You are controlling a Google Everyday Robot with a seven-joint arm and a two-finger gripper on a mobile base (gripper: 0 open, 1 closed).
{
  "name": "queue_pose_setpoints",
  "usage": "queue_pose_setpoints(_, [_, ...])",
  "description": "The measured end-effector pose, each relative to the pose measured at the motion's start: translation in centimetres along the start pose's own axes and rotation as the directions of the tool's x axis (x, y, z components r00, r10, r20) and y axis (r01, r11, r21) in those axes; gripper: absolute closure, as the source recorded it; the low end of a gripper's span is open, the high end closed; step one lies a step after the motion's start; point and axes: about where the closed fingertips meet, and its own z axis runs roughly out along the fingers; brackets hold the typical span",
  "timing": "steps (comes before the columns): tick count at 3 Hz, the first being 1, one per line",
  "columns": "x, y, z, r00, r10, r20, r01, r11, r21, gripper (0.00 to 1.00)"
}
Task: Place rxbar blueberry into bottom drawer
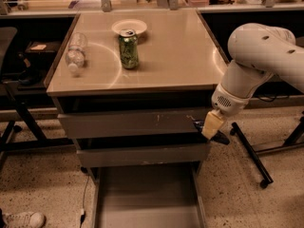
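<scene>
My gripper (212, 127) hangs at the cabinet's right front corner, level with the top drawer front. It is shut on a small dark flat bar, the rxbar blueberry (219, 137), which sticks out on both sides of the yellowish fingertips. The bottom drawer (147, 201) is pulled open below and to the left of the gripper, and its wide grey floor shows. The bar is above and just right of the drawer's right side.
On the cabinet top stand a green can (128, 49), a white plate (129, 27) and a lying clear bottle (75, 53). Two shallower grey drawers (128, 123) are shut above. A black stand leg (249, 156) lies on the floor at right. A shoe (21, 219) is at bottom left.
</scene>
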Motion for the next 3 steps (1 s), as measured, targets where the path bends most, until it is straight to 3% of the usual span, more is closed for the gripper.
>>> queue_pose_setpoints(1, [1.2,2.1,4.1,1.000,0.015,-0.017,-0.017,0.9960,-0.088,1.00])
queue_pose_setpoints(2, [3.0,6.0,11.9,0.999,0.035,-0.037,-0.044,0.9622,-0.269,1.00])
queue_pose_setpoints(3, [3.0,6.0,11.9,0.999,0.035,-0.037,-0.044,0.9622,-0.269,1.00])
